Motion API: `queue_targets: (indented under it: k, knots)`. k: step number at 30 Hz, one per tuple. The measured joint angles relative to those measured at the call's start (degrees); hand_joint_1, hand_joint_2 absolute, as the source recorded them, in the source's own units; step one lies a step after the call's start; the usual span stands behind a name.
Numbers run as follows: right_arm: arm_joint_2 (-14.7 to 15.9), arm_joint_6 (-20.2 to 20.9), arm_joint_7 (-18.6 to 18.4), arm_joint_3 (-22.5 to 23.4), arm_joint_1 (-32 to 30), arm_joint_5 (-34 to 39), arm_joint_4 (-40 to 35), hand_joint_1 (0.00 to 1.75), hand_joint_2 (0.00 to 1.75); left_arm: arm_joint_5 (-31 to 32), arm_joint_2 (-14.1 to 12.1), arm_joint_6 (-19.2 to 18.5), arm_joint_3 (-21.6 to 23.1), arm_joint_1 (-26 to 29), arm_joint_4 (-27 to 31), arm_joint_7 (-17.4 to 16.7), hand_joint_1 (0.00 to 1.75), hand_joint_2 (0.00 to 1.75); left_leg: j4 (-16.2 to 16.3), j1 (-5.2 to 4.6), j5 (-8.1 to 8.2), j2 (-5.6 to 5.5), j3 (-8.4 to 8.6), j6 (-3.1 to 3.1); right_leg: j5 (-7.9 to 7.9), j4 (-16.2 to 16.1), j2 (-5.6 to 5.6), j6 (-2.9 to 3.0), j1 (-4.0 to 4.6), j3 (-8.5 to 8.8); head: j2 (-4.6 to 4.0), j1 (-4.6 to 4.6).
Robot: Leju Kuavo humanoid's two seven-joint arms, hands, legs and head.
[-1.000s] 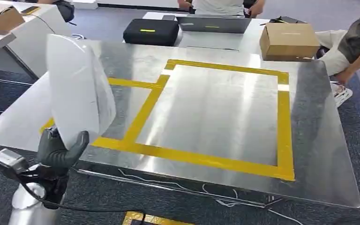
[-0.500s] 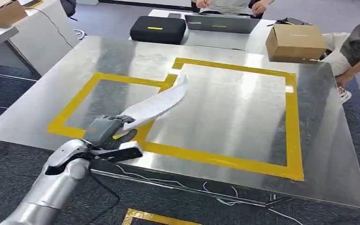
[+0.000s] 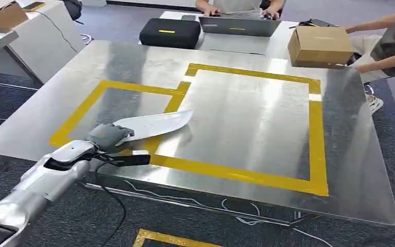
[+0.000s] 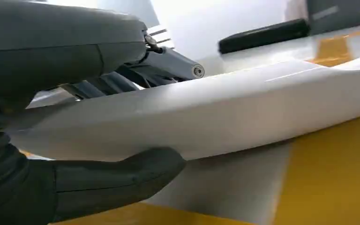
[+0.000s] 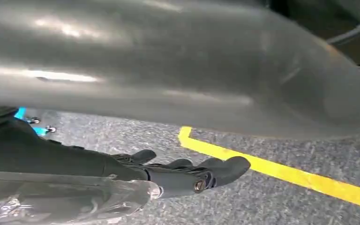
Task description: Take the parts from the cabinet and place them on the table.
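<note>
The left robot hand (image 3: 108, 136) grips the white part (image 3: 154, 124), lying lengthwise over the surface (image 3: 236, 128), tip pointing away from the robot hand.

Tabletop (image 3: 236, 128) mostly bare inside the big yellow tape square (image 3: 311, 134). White part (image 3: 154, 125) lies low across the near-left tape. Far edge crowded: black case (image 3: 168, 33), laptop (image 3: 239, 25), cardboard box (image 3: 320, 45), person's arm (image 3: 385, 59).

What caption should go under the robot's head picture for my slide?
The robot's left hand holds a white curved part low over the yellow tape on the shiny metal table.
</note>
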State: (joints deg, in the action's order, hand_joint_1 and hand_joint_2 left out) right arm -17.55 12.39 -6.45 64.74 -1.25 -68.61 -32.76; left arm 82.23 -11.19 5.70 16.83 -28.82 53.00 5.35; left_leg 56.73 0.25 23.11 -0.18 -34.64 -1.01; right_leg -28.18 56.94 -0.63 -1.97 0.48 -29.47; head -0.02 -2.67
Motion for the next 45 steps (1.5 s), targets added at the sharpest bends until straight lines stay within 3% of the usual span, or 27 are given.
queue_targets:
  k: [7, 17, 23, 29, 37, 45]
  knots:
    - [0.0, 0.9, -1.6, 1.8, 0.6, -3.5, 0.0, 0.0, 0.0, 4.4, -2.9, -7.6, -5.0, -1.1, -1.0, -5.5, 1.75, 1.75, 0.0, 0.02, -0.1, 0.03, 0.05, -0.15, -0.01, 0.2, -0.07, 0.12, 0.04, -0.19, 0.0, -0.04]
    - [0.0, 0.9, -2.3, 3.6, 1.4, -5.2, 0.0, 0.0, 0.0, 6.9, -3.8, -9.2, -10.8, -0.7, -1.1, -5.9, 1.75, 1.75, 0.0, 0.09, -0.21, 0.02, 0.06, -0.3, 0.01, 0.3, -0.01, 0.35, 0.09, -0.34, 0.0, 0.0]
    - [-0.2, 1.1, -0.9, 4.5, 1.5, -6.2, 0.0, 0.0, 0.0, 5.2, -2.3, -6.9, -12.8, -0.3, -0.5, 0.8, 1.75, 1.75, 0.0, 0.09, -0.21, -0.02, 0.01, -0.3, -0.01, 0.3, 0.14, 0.37, 0.08, -0.47, 0.0, -0.02]
    - [-0.4, 1.2, -0.8, 5.0, 1.7, -6.3, 0.0, 0.0, 0.0, 4.4, -1.0, -6.1, -12.9, -0.2, 0.1, 2.2, 1.75, 1.75, 0.0, 0.09, -0.21, 0.0, -0.01, -0.3, 0.01, 0.3, 0.06, 0.37, 0.08, -0.49, 0.0, 0.0]
    - [-0.4, 1.7, -0.3, 5.8, 1.8, -8.5, 0.0, 0.0, 0.0, 0.9, 0.4, -3.5, -10.9, -1.3, 0.2, 7.8, 1.75, 1.75, 0.0, 0.09, -0.21, -0.01, -0.06, -0.3, 0.0, 0.3, 0.11, 0.38, 0.08, -0.55, 0.0, -0.02]
    - [-0.4, 1.2, 0.7, 5.8, 1.9, -11.1, 0.1, 0.0, 0.0, -2.2, 2.2, -5.1, -8.1, -1.8, 1.1, 5.1, 1.75, 1.75, 0.0, 0.09, -0.25, 0.01, -0.2, -0.3, 0.08, 0.3, 0.03, 0.38, 0.07, -0.42, 0.0, 0.0]
